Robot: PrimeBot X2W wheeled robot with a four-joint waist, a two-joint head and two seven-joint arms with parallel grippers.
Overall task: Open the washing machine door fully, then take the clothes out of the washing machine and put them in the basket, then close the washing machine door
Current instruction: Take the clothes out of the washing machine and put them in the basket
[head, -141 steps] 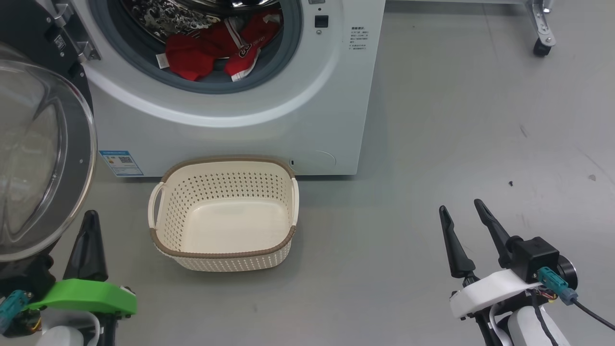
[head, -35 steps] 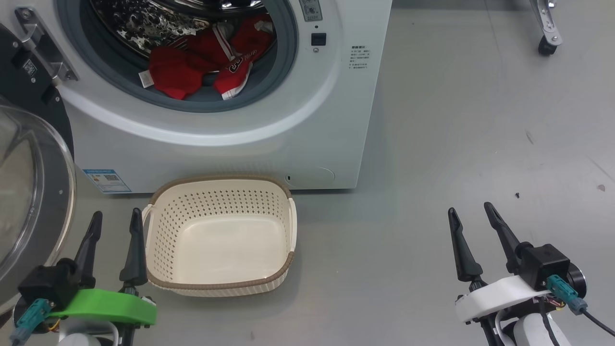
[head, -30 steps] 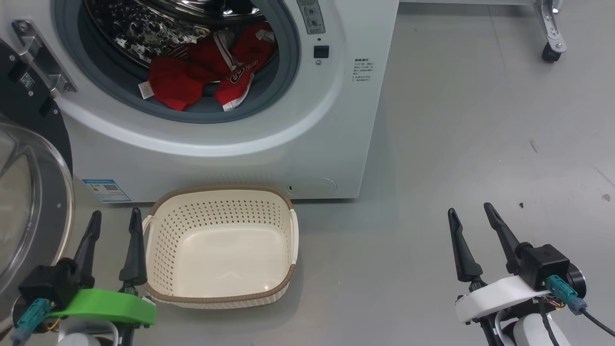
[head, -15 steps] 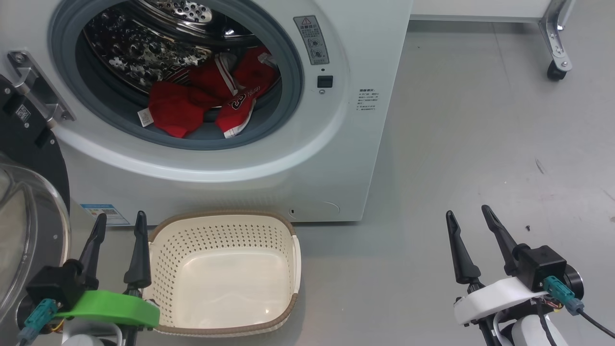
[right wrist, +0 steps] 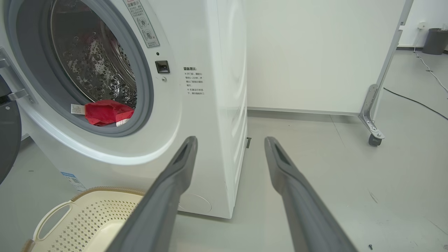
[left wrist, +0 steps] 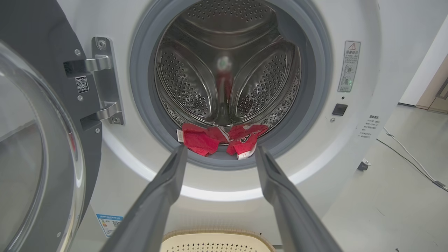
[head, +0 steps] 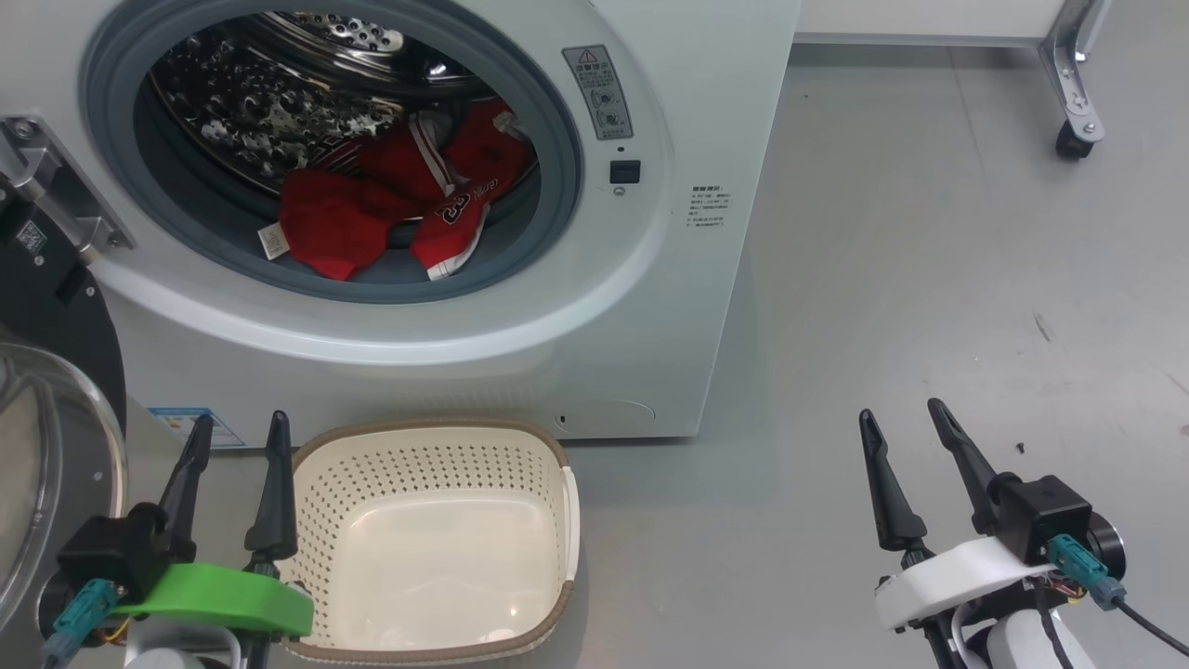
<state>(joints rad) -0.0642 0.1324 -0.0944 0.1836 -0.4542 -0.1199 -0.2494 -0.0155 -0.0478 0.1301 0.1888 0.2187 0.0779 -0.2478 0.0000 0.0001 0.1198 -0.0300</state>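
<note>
View tilted up; left arm, right arm low, jaws spread, upward.

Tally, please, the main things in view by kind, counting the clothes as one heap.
washing machine: 1
washing machine door: 1
basket: 1
heap of red clothes: 1
grippers: 2 (left gripper, right gripper)
Total: 6
</note>
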